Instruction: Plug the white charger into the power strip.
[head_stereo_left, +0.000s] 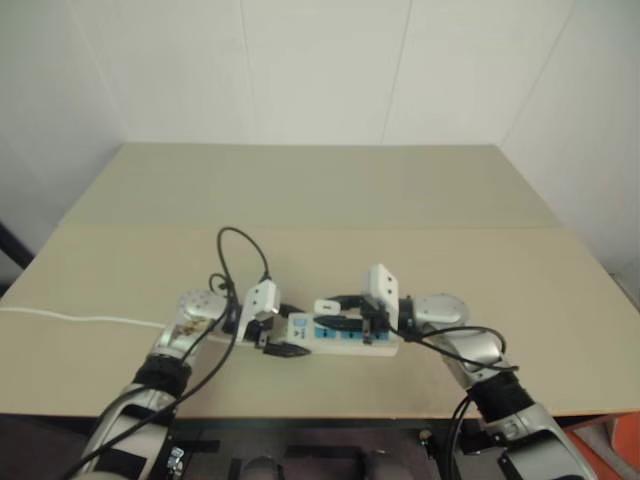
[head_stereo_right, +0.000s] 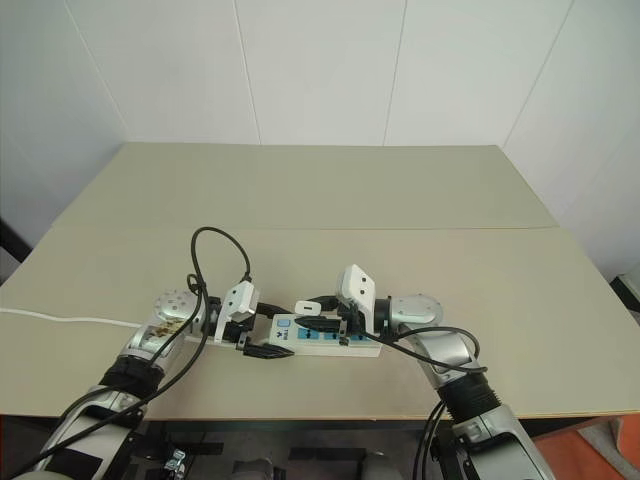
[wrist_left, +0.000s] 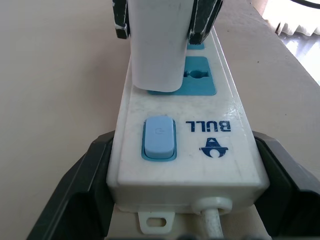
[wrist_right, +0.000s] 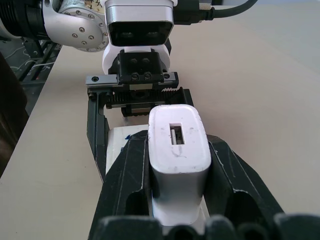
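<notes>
The power strip (head_stereo_left: 352, 338) lies on the table near its front edge, a long white bar with blue socket panels (wrist_left: 200, 82) and a blue switch (wrist_left: 159, 137). My left gripper (head_stereo_left: 284, 334) is shut on the strip's cord end, one black finger (wrist_left: 82, 175) on each side. My right gripper (head_stereo_left: 336, 312) is shut on the white charger (wrist_right: 177, 145), which has a slot in its outer face. The charger (wrist_left: 157, 45) stands upright with its base on the first socket panel beside the switch. Whether its prongs are fully in is hidden.
The beige table (head_stereo_left: 320, 200) stretches far behind the strip. The strip's thin white cord (head_stereo_left: 70, 318) runs off to the left. A black cable (head_stereo_left: 240, 250) loops above my left wrist. The table's front edge (head_stereo_left: 330, 412) is close below the grippers.
</notes>
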